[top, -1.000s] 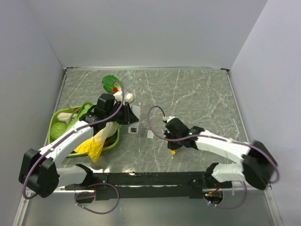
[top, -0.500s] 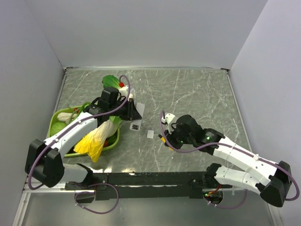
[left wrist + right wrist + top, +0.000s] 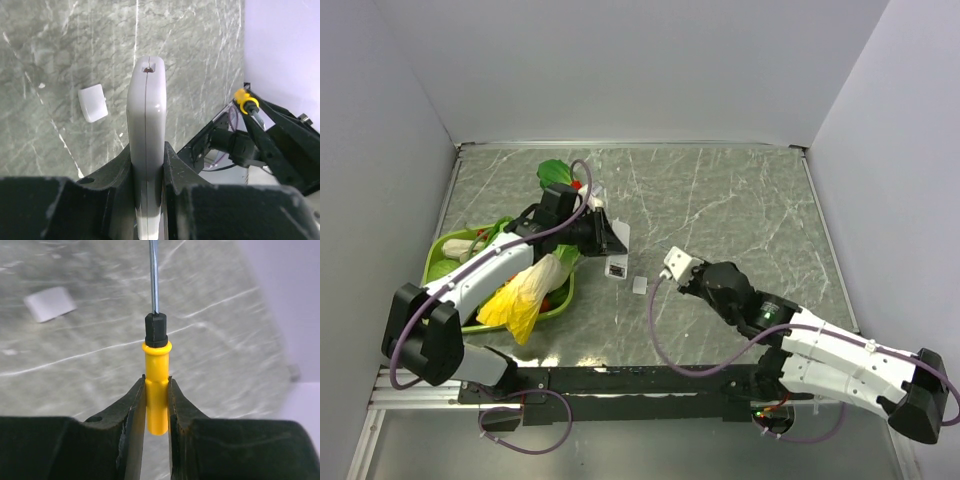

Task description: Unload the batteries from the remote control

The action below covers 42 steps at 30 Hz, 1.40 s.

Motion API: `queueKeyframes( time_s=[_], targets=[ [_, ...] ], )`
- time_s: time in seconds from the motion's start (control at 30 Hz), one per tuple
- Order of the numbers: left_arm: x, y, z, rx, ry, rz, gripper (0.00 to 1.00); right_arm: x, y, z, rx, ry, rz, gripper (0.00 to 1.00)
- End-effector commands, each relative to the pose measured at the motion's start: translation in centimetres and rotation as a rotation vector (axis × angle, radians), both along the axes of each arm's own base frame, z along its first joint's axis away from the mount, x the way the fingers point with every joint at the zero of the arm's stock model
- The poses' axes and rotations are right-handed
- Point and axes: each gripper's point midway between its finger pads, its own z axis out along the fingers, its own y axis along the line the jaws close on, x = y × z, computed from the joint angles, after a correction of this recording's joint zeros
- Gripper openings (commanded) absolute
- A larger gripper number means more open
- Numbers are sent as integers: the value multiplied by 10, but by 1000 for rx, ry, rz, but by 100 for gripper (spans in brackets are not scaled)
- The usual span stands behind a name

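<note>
My left gripper [image 3: 609, 240] is shut on the slim white remote control [image 3: 617, 255] and holds it edge-on above the table. In the left wrist view the remote [image 3: 146, 115] stands up between the fingers [image 3: 172, 160]. My right gripper [image 3: 692, 277] is shut on the yellow handle of the pen-like tool [image 3: 157, 385]; its metal shaft [image 3: 154, 275] points away from the wrist. The tool's yellow end [image 3: 242, 95] shows to the right of the remote, apart from it. The small grey cover piece [image 3: 640, 285] lies on the table between the grippers. I cannot make out the batteries.
A green bowl [image 3: 438, 255] with toy vegetables sits at the left, with a yellow-green leafy toy [image 3: 525, 295] over its rim. A green toy [image 3: 555, 172] lies behind the left arm. The cover piece also shows in both wrist views [image 3: 93, 103] [image 3: 50, 303]. Walls close three sides.
My left gripper moved a little right with the remote. My right arm lifted the yellow tool off the table and swung its wrist round, its elbow moving right.
</note>
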Motion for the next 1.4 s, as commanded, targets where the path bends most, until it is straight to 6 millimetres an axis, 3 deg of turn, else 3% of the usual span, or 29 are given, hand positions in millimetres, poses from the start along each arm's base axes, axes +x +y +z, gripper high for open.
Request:
queueKeyframes(
  time_s=[0.0, 0.07, 0.17, 0.2, 0.23, 0.27, 0.3, 0.33, 0.37, 0.4, 0.5, 0.77, 0.97, 1.17, 1.37],
  targets=[
    [11, 5, 37, -30, -34, 104, 1, 18, 4, 47, -193, -354, 101, 0],
    [20, 14, 37, 26, -74, 152, 1, 16, 11, 53, -275, -410, 149, 0],
    [19, 21, 34, 72, -89, 155, 1, 9, 27, 67, -387, -550, 210, 0],
    [19, 21, 37, 63, -97, 158, 1, 12, 19, 52, -494, -574, 160, 0],
    [18, 21, 38, 55, -100, 164, 1, 13, 21, 61, -595, -663, 161, 0],
    [17, 22, 36, 49, -97, 172, 1, 9, 25, 78, -548, -742, 117, 0],
    [17, 18, 49, 2, -132, 167, 1, 7, 28, 65, -604, -756, 126, 0],
    [15, 15, 53, -23, -146, 153, 1, 5, 30, 67, -662, -796, 141, 0],
    [11, 14, 57, -48, -164, 146, 1, -3, 35, 81, -592, -858, 122, 0],
    [9, 13, 60, -68, -165, 150, 1, -5, 38, 73, -618, -875, 136, 0],
    [8, 16, 70, -83, -191, 171, 1, -11, 41, 84, -644, -939, 105, 0],
    [7, 20, 69, -79, -167, 233, 1, -18, 39, 122, -745, -1098, -42, 0],
    [9, 19, 71, -90, -168, 241, 1, -17, 49, 106, -799, -1081, 8, 0],
    [12, 21, 65, -68, -157, 261, 1, -19, 45, 119, -778, -1105, -30, 0],
    [14, 23, 60, -51, -151, 271, 1, -19, 44, 118, -799, -1112, -33, 0]
  ],
)
